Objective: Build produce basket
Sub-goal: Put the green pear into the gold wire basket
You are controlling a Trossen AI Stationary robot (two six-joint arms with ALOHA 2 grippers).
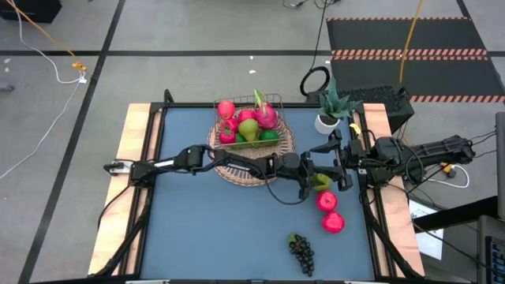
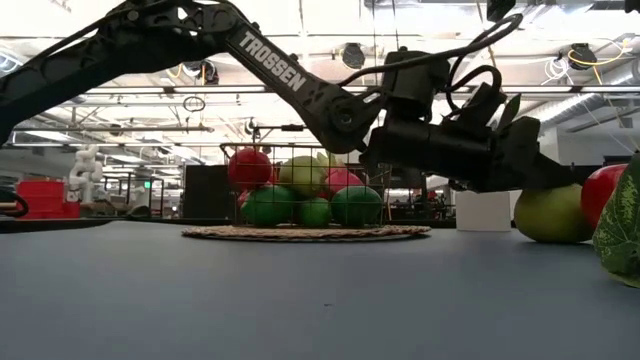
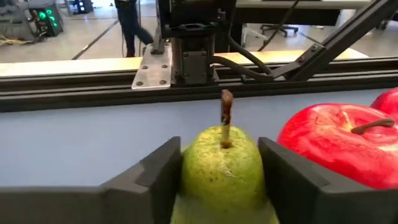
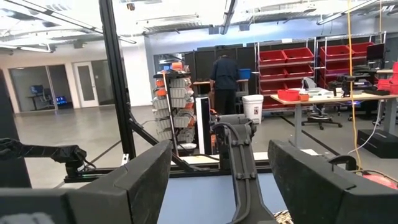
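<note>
My left gripper [image 1: 318, 183] reaches across the table to a yellow-green pear [image 3: 222, 165] near the right edge and is shut on it. The pear [image 2: 550, 212] stands on the table. Two red apples [image 1: 327, 200] [image 1: 334, 222] lie just nearer, and dark grapes [image 1: 300, 251] lie by the near edge. The wire basket [image 1: 248, 118] sits on a round wicker mat [image 1: 237, 170] and holds red, pink and green fruits. My right gripper [image 4: 221, 162] is open, raised by the right edge [image 1: 335, 154], touching nothing. My left gripper pinches the pear's body just below its stem [image 3: 225, 115], one finger [image 3: 158, 180] on each side of it. The fingers come about level from the table's left side. The pear is upright, stem up, and its bottom [image 2: 552, 236] appears to rest on the table.
A potted green plant [image 1: 330, 106] stands at the far right corner. The nearest apple [image 3: 336, 143] lies right beside the pear. The near left part of the blue table [image 1: 205, 229] is bare. A person stands in the room beyond.
</note>
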